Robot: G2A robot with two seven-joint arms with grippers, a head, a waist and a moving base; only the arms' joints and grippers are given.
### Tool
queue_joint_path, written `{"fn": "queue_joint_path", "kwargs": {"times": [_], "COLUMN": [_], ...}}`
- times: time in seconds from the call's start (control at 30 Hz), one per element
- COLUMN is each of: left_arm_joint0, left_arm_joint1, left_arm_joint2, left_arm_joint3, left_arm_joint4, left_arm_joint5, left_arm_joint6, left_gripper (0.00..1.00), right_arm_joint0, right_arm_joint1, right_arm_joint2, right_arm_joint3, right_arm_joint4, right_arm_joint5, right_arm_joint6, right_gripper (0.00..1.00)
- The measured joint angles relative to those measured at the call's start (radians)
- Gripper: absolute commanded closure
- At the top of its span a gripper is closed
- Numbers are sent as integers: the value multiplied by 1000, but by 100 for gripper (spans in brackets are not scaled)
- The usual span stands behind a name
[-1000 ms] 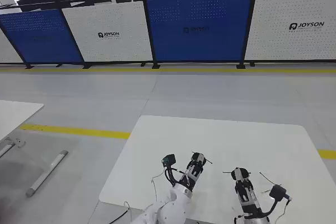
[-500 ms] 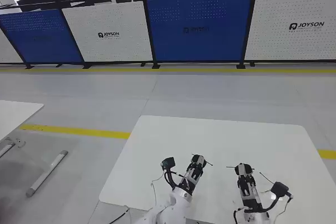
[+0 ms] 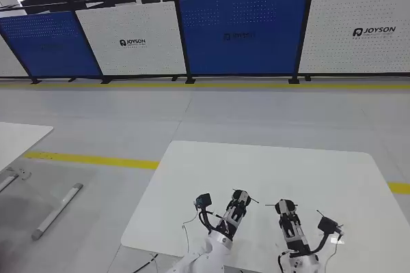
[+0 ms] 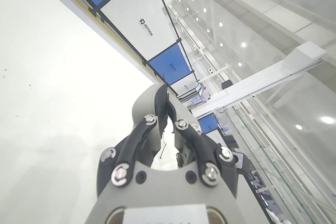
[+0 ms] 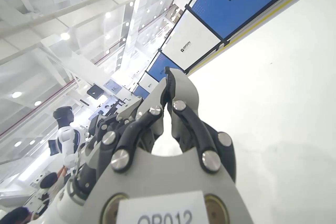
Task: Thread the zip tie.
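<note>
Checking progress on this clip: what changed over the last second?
The right gripper shifted sideways toward the left gripper, narrowing the gap between them. Nothing was taken hold of or let go: both sets of jaws stay shut on the zip tie. The left arm barely moved, still over the table.

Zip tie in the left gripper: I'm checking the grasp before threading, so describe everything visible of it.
The zip tie is a thin black strip, plastic by its look, pinched edge-on in the shut left gripper. A short pointed end pokes past the gripper's tip. From above, short black ends stick out on either side of the gripper, over the white table. Its head cannot be made out.
</note>
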Motion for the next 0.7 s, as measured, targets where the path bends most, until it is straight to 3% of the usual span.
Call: {"fn": "queue_joint_path", "kwargs": {"times": [0.17, 0.37, 0.7], "left_arm_joint0": [0, 0, 0], "left_arm_joint1": [0, 0, 0], "left_arm_joint2": [0, 0, 0], "left_arm_joint3": [0, 0, 0], "left_arm_joint4": [0, 0, 0], "left_arm_joint5": [0, 0, 0], "left_arm_joint6": [0, 0, 0], "left_gripper": [100, 100, 100], "right_arm_joint0": [17, 44, 38], "right_arm_joint1": [-4, -14, -15], "right_arm_joint2": [10, -4, -2], "right_arm_joint3": [24, 46, 38], "right_arm_joint4": [65, 58, 57], "right_arm_joint5": [-55, -16, -13], "right_arm_joint6": [45, 58, 71], "right_gripper": [100, 100, 100]}}
